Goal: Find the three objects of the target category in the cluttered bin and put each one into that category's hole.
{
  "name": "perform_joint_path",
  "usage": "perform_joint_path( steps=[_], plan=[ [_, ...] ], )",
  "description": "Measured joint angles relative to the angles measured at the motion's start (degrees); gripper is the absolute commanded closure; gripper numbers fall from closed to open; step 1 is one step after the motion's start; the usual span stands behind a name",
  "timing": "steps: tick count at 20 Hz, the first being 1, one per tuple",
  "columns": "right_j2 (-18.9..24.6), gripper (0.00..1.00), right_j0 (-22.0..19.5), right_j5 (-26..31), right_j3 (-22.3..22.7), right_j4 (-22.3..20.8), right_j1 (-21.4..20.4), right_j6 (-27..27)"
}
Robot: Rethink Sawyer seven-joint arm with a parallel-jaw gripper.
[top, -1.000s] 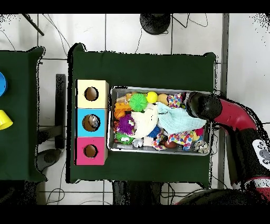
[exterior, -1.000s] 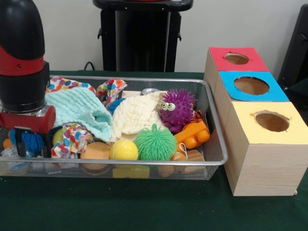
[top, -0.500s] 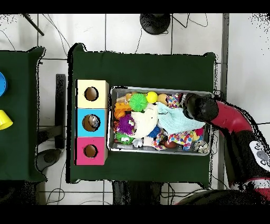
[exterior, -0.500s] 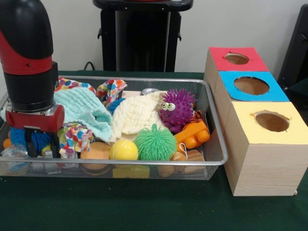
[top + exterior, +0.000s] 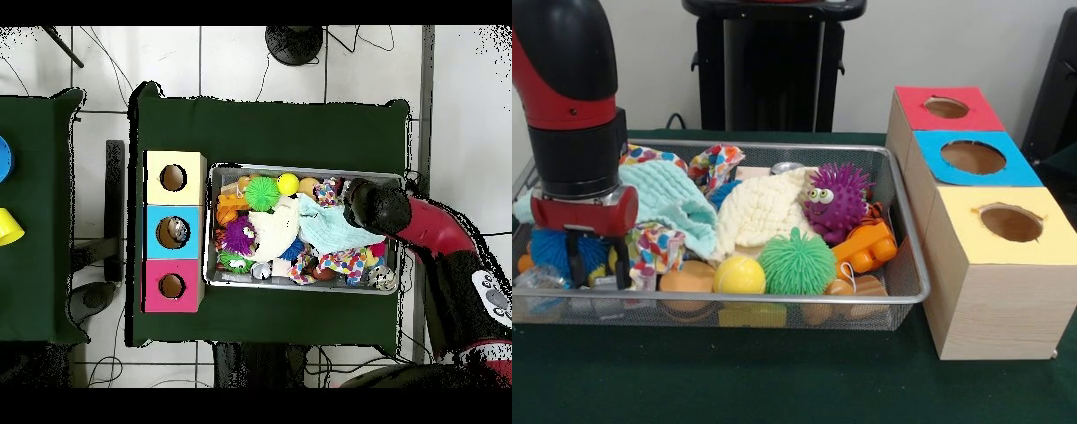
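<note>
A wire-mesh bin holds a jumble: a purple spiky toy, a green spiky ball, a yellow ball, an orange toy, a cream cloth, a mint cloth and a dotted cloth. My gripper is low in the bin's left end, open, one finger in front of a blue fuzzy toy and the other beside it, without clamping it. In the overhead view the arm's head hides the gripper over the bin's right end. Beside the bin stand red, blue and yellow boxes, each with a hole.
An orange ball and wooden pieces lie along the bin's front wall. Something grey shows inside the blue box's hole. A second green table with small blue and yellow items sits at the overhead view's left.
The arm has shifted along the bin toward its middle, from the left wall to over the edge of the mint cloth. The fingers stay spread and nothing has been lifted.
</note>
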Motion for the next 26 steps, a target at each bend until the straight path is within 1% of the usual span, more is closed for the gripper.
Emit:
perform_joint_path(
  steps=[9,17,26],
  plan=[
    [-0.05,0.00,-0.13,-2.52,2.22,0.67,-0.44,0.00],
    [-0.16,0.00,-0.48,-2.60,3.85,1.39,-1.33,0.00],
    [-0.19,0.00,-2.76,-2.60,7.39,2.57,-3.88,0.00]
  ],
)
